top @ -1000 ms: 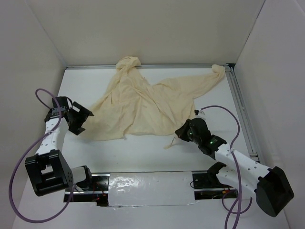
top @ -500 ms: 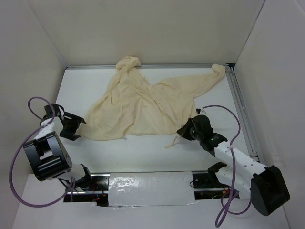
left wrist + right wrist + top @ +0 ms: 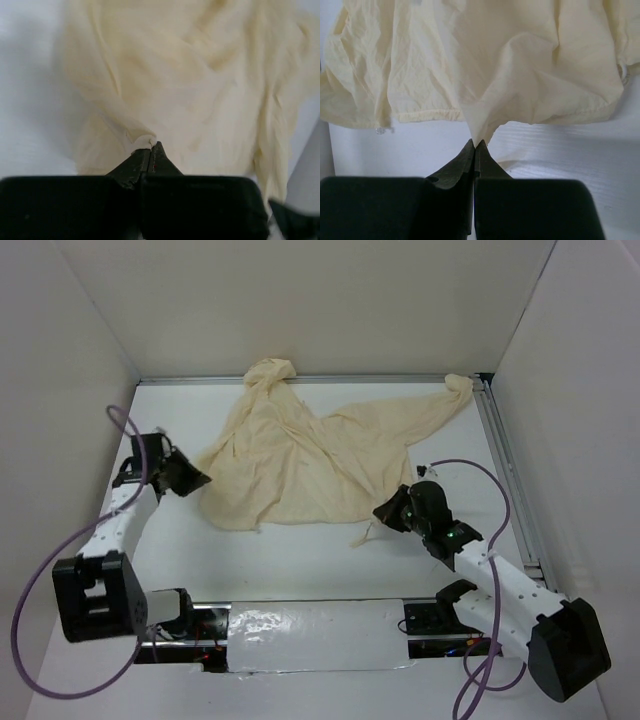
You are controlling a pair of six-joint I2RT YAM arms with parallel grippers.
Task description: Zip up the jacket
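Observation:
The cream jacket (image 3: 310,455) lies wrinkled on the white table, its hood at the back wall and one sleeve reaching the back right corner. My left gripper (image 3: 198,479) sits at the jacket's left edge, shut on a fold of the jacket (image 3: 132,136) pinched at the fingertips (image 3: 152,148). My right gripper (image 3: 385,513) is at the lower right hem, shut on a lifted peak of the jacket (image 3: 482,117) above the table. No zipper shows in any view.
White walls close in the table on three sides. A metal rail (image 3: 508,475) runs along the right edge. A reflective strip (image 3: 310,625) crosses the near edge between the arm bases. Purple cables loop beside both arms.
My left gripper moved a short way in at the jacket's left edge and shut on the cloth, drawing that edge inward. My right gripper stayed shut on the hem.

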